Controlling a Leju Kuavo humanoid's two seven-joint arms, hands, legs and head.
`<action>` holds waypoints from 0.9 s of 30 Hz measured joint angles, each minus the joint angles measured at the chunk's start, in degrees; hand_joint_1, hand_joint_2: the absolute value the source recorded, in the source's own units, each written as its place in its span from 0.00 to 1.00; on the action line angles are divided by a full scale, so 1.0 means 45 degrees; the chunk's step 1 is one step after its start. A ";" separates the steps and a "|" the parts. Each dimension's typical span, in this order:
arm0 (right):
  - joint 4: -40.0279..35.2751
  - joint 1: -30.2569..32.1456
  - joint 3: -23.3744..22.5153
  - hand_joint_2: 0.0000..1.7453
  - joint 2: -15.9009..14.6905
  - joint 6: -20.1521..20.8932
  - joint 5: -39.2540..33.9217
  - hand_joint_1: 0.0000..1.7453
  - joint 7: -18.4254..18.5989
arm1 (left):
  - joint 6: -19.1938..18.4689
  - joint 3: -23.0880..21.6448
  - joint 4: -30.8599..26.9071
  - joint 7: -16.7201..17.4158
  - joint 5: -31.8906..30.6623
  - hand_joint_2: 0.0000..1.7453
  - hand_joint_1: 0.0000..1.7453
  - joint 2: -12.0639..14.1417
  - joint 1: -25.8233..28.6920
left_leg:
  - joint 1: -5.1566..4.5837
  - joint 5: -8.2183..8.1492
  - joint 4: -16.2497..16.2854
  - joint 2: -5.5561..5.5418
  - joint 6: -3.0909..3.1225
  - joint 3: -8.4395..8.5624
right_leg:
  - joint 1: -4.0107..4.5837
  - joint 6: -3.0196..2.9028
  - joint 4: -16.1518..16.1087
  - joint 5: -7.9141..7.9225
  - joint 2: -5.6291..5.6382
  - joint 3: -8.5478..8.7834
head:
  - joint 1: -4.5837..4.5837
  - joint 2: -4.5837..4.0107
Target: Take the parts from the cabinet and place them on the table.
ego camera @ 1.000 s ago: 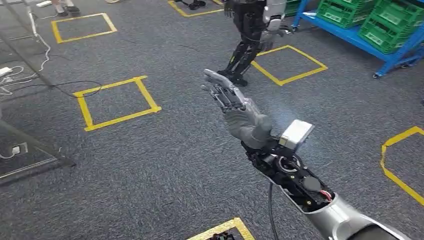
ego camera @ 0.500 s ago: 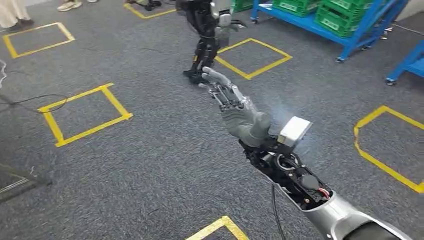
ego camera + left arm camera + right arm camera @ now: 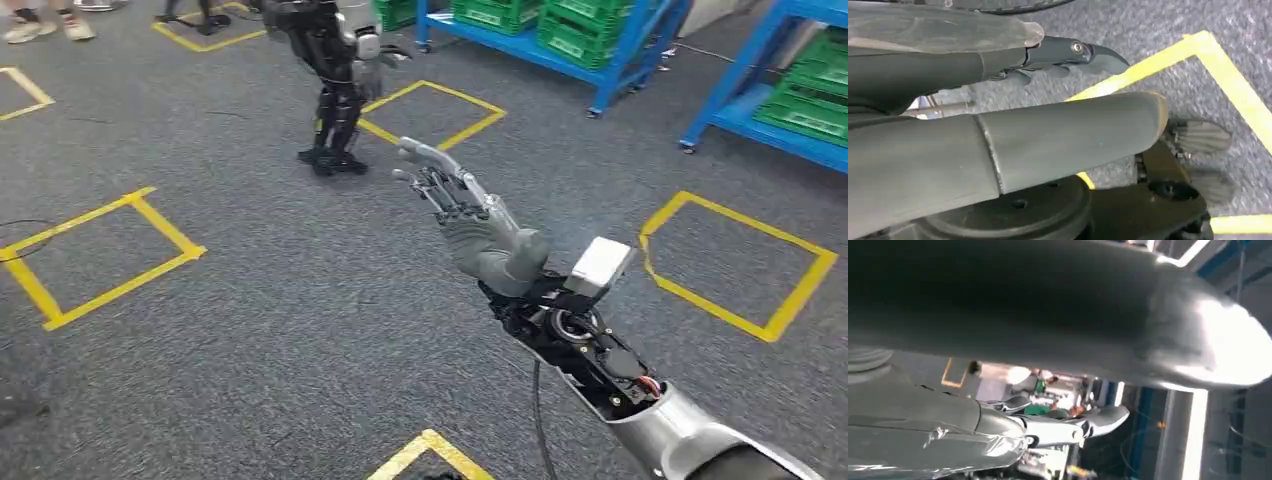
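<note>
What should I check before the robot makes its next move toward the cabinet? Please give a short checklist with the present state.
1. Right hand free of any part: ok, fingers stretched out, nothing held.
2. Left hand free: ok, hangs over the floor, nothing in it.
3. Path ahead: not ok, another robot stands close beyond the right hand.
4. Blue shelves with green crates in sight: ok.
5. Parts to take: cannot tell.
6. Table location: cannot tell.
</note>
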 joint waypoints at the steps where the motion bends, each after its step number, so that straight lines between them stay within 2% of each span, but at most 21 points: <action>1: 0.0044 -0.0001 0.0005 0.00 0.0000 0.0005 0.0000 0.00 -0.0005 | 0.0005 -0.0004 0.0004 0.0010 0.0009 0.00 0.00 0.0005 0.0020 | 0.0007 -0.0010 0.0007 0.0163 -0.0014 -0.0005 | -0.0055 0.0056 0.0618 -0.0174 -0.0057 -0.0262 | 0.0014 0.0000; 2: 0.0087 0.0001 0.0010 0.00 0.0000 0.0010 0.0000 0.00 -0.0009 | 0.0005 0.0000 0.0004 0.0044 0.0044 0.00 0.00 0.0000 0.0025 | 0.0019 -0.0021 0.0014 0.0324 -0.0030 0.0001 | -0.0125 0.0102 0.0578 -0.0018 -0.0109 -0.0210 | 0.0044 0.0000; 4: 0.0161 -0.0032 0.0010 0.00 0.0000 0.0024 0.0000 0.00 -0.0024 | 0.0015 -0.0004 0.0000 0.0107 0.0092 0.00 0.00 -0.0010 0.0015 | 0.0087 -0.0087 0.0079 0.0630 -0.0131 0.0020 | -0.0230 0.0215 -0.1158 0.0921 -0.0290 0.0752 | 0.0117 0.0000; 5: 0.0180 -0.0067 0.0015 0.00 0.0010 0.0044 -0.0005 0.00 -0.0034 | 0.0029 0.0000 0.0000 0.0161 0.0121 0.00 0.00 -0.0015 0.0005 | 0.0121 -0.0167 0.0194 0.0765 -0.0240 0.0025 | -0.0247 0.0280 -0.2573 0.1488 -0.0687 0.1506 | 0.0141 0.0000; 6: 0.0199 -0.0121 0.0019 0.00 0.0019 0.0068 -0.0010 0.00 -0.0058 | 0.0068 0.0005 0.0005 0.0180 0.0131 0.00 0.00 0.0020 0.0012 | 0.0068 -0.0259 0.0308 0.0883 -0.0361 0.0014 | -0.0150 0.0397 -0.3295 0.1356 -0.1399 0.1820 | 0.0219 0.0000; 7: 0.0228 -0.0133 0.0039 0.00 0.0049 0.0097 -0.0015 0.00 -0.0063 | 0.0097 0.0005 0.0009 0.0199 0.0136 0.00 0.00 0.0078 -0.0016 | 0.0001 -0.0327 0.0448 0.0955 -0.0429 -0.0027 | -0.0176 0.0214 -0.3318 0.1452 -0.1091 0.1846 | 0.0238 0.0000; 8: 0.0258 -0.0138 0.0044 0.00 0.0053 0.0097 -0.0019 0.00 -0.0087 | 0.0107 0.0010 0.0009 0.0219 0.0136 0.00 0.00 0.0083 -0.0030 | -0.0016 -0.0327 0.0438 0.1033 -0.0449 0.0000 | -0.0156 0.0068 -0.3274 0.1446 -0.0864 0.1803 | 0.0108 0.0000; 11: 0.0292 -0.0166 0.0048 0.00 0.0078 0.0092 -0.0053 0.00 -0.0121 | 0.0117 0.0010 0.0009 0.0224 0.0126 0.00 0.00 0.0078 -0.0062 | 0.0041 -0.0407 0.0475 0.1348 -0.0591 0.0041 | -0.0140 -0.0179 -0.3283 0.1509 -0.0457 0.1758 | 0.0005 0.0000; 12: 0.0292 -0.0205 0.0048 0.00 0.0092 0.0083 -0.0053 0.00 -0.0151 | 0.0117 0.0010 0.0009 0.0224 0.0116 0.00 0.00 0.0083 -0.0073 | 0.0139 -0.0749 0.0841 0.0584 -0.0687 -0.0079 | -0.0166 -0.0261 -0.3297 0.1545 -0.0327 0.1741 | -0.0058 0.0000; 13: 0.0301 -0.0249 0.0053 0.00 0.0116 0.0059 -0.0077 0.00 -0.0141 | 0.0116 0.0010 0.0009 0.0209 0.0107 0.00 0.00 0.0083 -0.0066 | 0.0152 -0.1267 0.1672 0.0079 -0.0700 -0.0449 | -0.0184 -0.0334 -0.3298 0.1572 -0.0214 0.1717 | -0.0097 0.0000; 14: 0.0301 -0.0260 0.0058 0.00 0.0136 0.0034 -0.0087 0.00 -0.0146 | 0.0107 0.0010 0.0009 0.0200 0.0092 0.00 0.00 0.0083 -0.0051 | 0.0144 -0.1836 0.2864 -0.0164 -0.0718 -0.1010 | -0.0179 -0.0376 -0.3303 0.1590 -0.0077 0.1689 | -0.0185 0.0000; 15: 0.0306 -0.0255 0.0063 0.00 0.0136 0.0010 -0.0087 0.00 -0.0146 | 0.0102 0.0010 0.0009 0.0180 0.0082 0.00 0.00 0.0083 -0.0028 | 0.0144 -0.2292 0.4045 -0.0243 -0.0718 -0.1596 | -0.0154 -0.0409 -0.3301 0.1608 0.0093 0.1663 | -0.0214 0.0000; 16: 0.0331 -0.0253 0.0073 0.00 0.0136 -0.0024 -0.0087 0.00 -0.0146 | 0.0097 0.0010 0.0009 0.0180 0.0078 0.00 0.00 0.0087 0.0003 | 0.0142 -0.2487 0.4824 -0.0257 -0.0695 -0.2017 | -0.0126 -0.0429 -0.3301 0.1621 0.0274 0.1645 | -0.0204 0.0000; 17: 0.0360 -0.0254 0.0073 0.00 0.0136 -0.0044 -0.0092 0.00 -0.0146 | 0.0073 0.0010 0.0009 0.0180 0.0078 0.00 0.00 0.0083 0.0026 | 0.0136 -0.2366 0.4985 -0.0264 -0.0651 -0.2157 | -0.0108 -0.0450 -0.3301 0.1638 0.0467 0.1643 | -0.0209 0.0000; 18: 0.0364 -0.0254 0.0078 0.00 0.0136 -0.0063 -0.0092 0.00 -0.0146 | 0.0029 0.0010 0.0009 0.0180 0.0082 0.00 0.00 0.0083 0.0050 | 0.0131 -0.1906 0.4447 -0.0288 -0.0575 -0.1946 | -0.0095 -0.0449 -0.3301 0.1646 0.0681 0.1652 | -0.0219 0.0000; 20: 0.0364 -0.0263 0.0083 0.00 0.0136 -0.0083 -0.0092 0.00 -0.0146 | 0.0005 0.0010 0.0009 0.0175 0.0082 0.00 0.00 0.0102 0.0045 | 0.0122 -0.0668 0.2105 -0.0609 -0.0389 -0.0896 | -0.0095 -0.0421 -0.3302 0.1681 0.1068 0.1671 | -0.0219 0.0000; 21: 0.0364 -0.0267 0.0083 0.00 0.0136 -0.0107 -0.0092 0.00 -0.0146 | 0.0005 0.0010 0.0009 0.0175 0.0082 0.00 0.00 0.0121 0.0042 | 0.0121 -0.0238 0.0963 -0.1248 -0.0297 -0.0367 | -0.0139 -0.0392 -0.3304 0.1702 0.1208 0.1660 | -0.0228 0.0000; 22: 0.0364 -0.0273 0.0083 0.00 0.0136 -0.0122 -0.0092 0.00 -0.0146 | 0.0005 0.0010 0.0014 0.0175 0.0083 0.00 0.00 0.0151 0.0044 | 0.0119 -0.0339 0.0563 -0.1544 -0.0292 -0.0207 | -0.0060 -0.0336 -0.3275 0.1711 0.1364 0.1599 | -0.0228 0.0000; 24: 0.0364 -0.0267 0.0087 0.00 0.0136 -0.0150 -0.0092 0.00 -0.0146 | 0.0000 0.0010 0.0014 0.0171 0.0083 0.00 0.00 0.0155 0.0008 | 0.0033 -0.0307 0.0557 -0.1211 -0.0322 -0.0218 | -0.0166 -0.0207 -0.3325 0.1767 0.1623 0.1540 | -0.0219 0.0000; 26: 0.0360 -0.0263 0.0063 0.00 0.0136 -0.0209 -0.0126 0.00 -0.0151 | -0.0005 0.0010 0.0014 0.0180 0.0087 0.00 0.00 0.0141 -0.0020 | 0.0123 -0.0176 0.0336 -0.0876 -0.0186 -0.0146 | -0.0128 0.0004 -0.3430 0.1866 0.1891 0.1459 | -0.0219 0.0000; 27: 0.0350 -0.0244 0.0029 0.00 0.0131 -0.0272 -0.0146 0.00 -0.0160 | -0.0020 0.0010 0.0014 0.0180 0.0087 0.00 0.00 0.0126 -0.0041 | 0.0142 -0.0096 0.0190 -0.0640 -0.0166 -0.0093 | -0.0079 0.0014 -0.3190 0.1631 0.1086 0.1422 | -0.0195 0.0000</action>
